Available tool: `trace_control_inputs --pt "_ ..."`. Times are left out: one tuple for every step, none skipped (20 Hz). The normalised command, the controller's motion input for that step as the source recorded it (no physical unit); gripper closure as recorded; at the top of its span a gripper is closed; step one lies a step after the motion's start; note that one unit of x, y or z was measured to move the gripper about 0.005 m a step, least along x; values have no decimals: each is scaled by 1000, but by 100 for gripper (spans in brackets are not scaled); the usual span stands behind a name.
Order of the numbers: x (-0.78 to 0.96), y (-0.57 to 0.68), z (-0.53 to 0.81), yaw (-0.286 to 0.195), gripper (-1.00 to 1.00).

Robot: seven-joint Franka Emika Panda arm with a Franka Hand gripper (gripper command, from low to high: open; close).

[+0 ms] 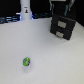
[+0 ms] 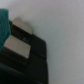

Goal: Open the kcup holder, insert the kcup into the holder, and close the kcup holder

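The kcup holder [image 1: 63, 26] is a black boxy block with two light grey panels on its slanted front, standing at the exterior view's upper right on the white table. My gripper [image 1: 61, 6] hangs just above and behind it as a dark, blurred shape, and its jaws cannot be made out. The wrist view shows the kcup holder [image 2: 22, 50] close up, its grey panels [image 2: 18, 46] facing the camera. The kcup [image 1: 26, 62], a tiny green and white pod, lies on the table far from the holder, toward the exterior view's lower left.
A white bottle-like post [image 1: 25, 11] stands at the back on the exterior view's left, with dark clutter along the back edge. A teal shape [image 2: 4, 25] shows at the border of the wrist view. The white tabletop [image 1: 55, 60] stretches between pod and holder.
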Motion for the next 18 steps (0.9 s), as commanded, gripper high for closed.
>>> trace_control_inputs --pt "-218 645 -167 -169 -100" --pt "-213 625 -181 -165 -100" --pt "-208 595 -196 -165 -100" --pt "-195 576 -217 -163 -100" --pt "-186 562 -226 -163 -100" --pt "-174 554 -230 -163 -100" --pt "-168 549 -232 -162 -100" --pt "-166 541 -236 -161 -100" --pt "-166 530 -239 -158 -100" --pt "-167 509 -245 -160 -100" --pt "-168 509 -250 -155 -100" --pt "-172 505 -255 -153 -100" --pt "-176 499 -262 -152 -100" --pt "-173 494 -264 -153 -100" --pt "-169 484 -271 -154 -100" --pt "-162 466 -282 -155 -100" --pt "-150 410 -302 -158 -100" --pt "-166 341 -326 -178 -100"
